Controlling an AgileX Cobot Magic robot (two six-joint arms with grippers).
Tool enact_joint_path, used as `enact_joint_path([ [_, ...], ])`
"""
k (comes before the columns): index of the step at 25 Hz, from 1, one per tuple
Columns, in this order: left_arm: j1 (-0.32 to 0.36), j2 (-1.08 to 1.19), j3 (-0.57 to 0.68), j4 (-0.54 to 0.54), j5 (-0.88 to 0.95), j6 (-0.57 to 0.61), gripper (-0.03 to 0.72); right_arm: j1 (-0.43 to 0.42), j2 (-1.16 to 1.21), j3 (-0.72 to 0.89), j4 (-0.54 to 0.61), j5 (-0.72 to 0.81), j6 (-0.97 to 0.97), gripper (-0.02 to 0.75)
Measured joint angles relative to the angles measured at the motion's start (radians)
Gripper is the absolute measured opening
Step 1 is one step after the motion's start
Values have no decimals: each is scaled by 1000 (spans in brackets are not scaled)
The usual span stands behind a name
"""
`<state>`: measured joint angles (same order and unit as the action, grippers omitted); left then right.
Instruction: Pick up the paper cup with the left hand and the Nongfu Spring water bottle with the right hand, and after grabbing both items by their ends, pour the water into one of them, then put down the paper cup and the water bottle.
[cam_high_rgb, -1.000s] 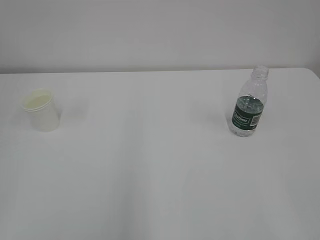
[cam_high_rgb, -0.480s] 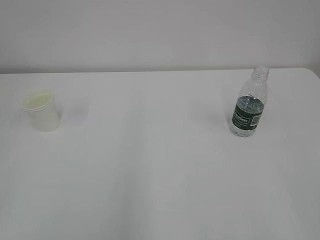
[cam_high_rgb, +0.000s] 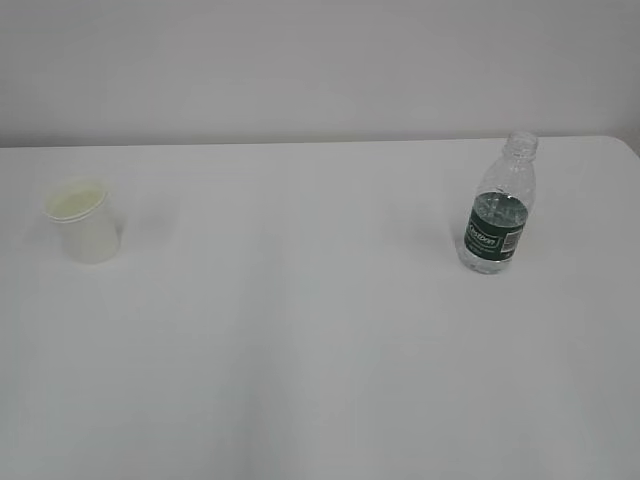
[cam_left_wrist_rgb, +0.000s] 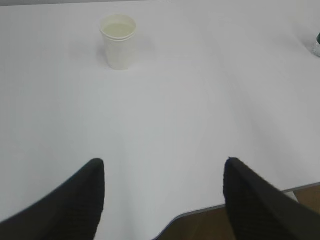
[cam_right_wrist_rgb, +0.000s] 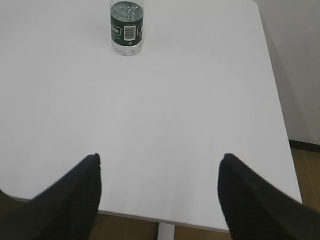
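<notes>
Cup (cam_high_rgb: 84, 222) rim unchanged; bottle (cam_right_wrist_rgb: 127, 27) top cropped at frame edge.

White table (cam_high_rgb: 320, 330) bare across its middle and near side: wide passage. Only obstacles: paper cup (cam_high_rgb: 85, 222) upright at 9 o'clock, Nongfu Spring water bottle (cam_high_rgb: 499, 208) upright at 3 o'clock, well apart. Both stand alone, open room all round each; wall (cam_high_rgb: 320, 65) closes 12 o'clock.

Matt white paper cup (cam_high_rgb: 83, 223); clear ribbed plastic bottle (cam_high_rgb: 499, 207); smooth matt table (cam_high_rgb: 300, 330).
</notes>
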<state>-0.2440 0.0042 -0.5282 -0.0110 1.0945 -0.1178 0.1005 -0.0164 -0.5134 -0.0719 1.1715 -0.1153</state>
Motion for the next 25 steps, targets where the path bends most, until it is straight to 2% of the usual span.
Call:
enact_joint_path([
  [20, 0, 0, 0, 0, 0, 0, 513, 0, 0, 0, -4, 0, 0, 554],
  [22, 16, 0, 0, -7, 0, 0, 509, 0, 0, 0, -4, 0, 0, 554],
  [25, 76, 0, 0, -14, 0, 0, 504, -5, 0, 0, -2, 0, 0, 554],
])
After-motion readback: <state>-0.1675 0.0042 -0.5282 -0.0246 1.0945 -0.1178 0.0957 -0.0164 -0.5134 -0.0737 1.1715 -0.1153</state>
